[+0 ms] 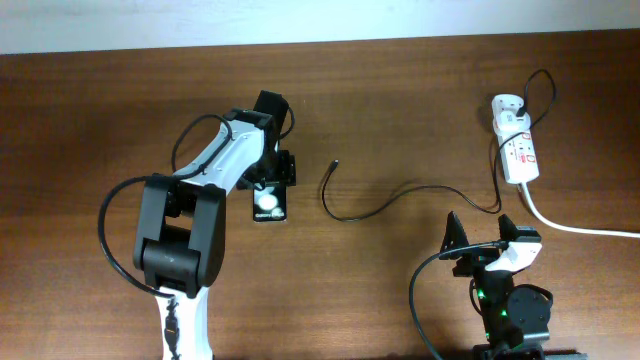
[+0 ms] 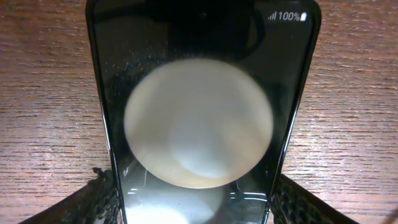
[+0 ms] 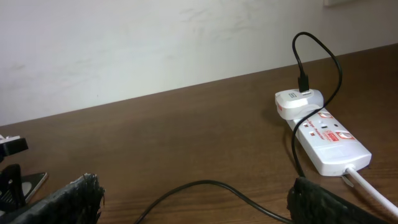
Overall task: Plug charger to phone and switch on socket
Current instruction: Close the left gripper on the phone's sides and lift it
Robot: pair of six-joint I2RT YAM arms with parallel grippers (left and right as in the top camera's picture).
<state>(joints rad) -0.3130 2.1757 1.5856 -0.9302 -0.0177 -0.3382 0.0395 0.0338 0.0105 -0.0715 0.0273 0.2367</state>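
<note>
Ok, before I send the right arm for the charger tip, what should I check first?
1. Hold on the phone: left gripper fingers sit against both long edges. Ok.
2. Grasp readiness: right gripper open and empty. Ok.
3. Target: connector tip lies free on the table, right of the phone, unplugged. Ok.
4. Supply end: white adapter seated in the power strip, charger cable plugged into it. Ok.
5. Power strip on or off: cannot tell.
6. Which phone edge carries the port: cannot tell.
</note>
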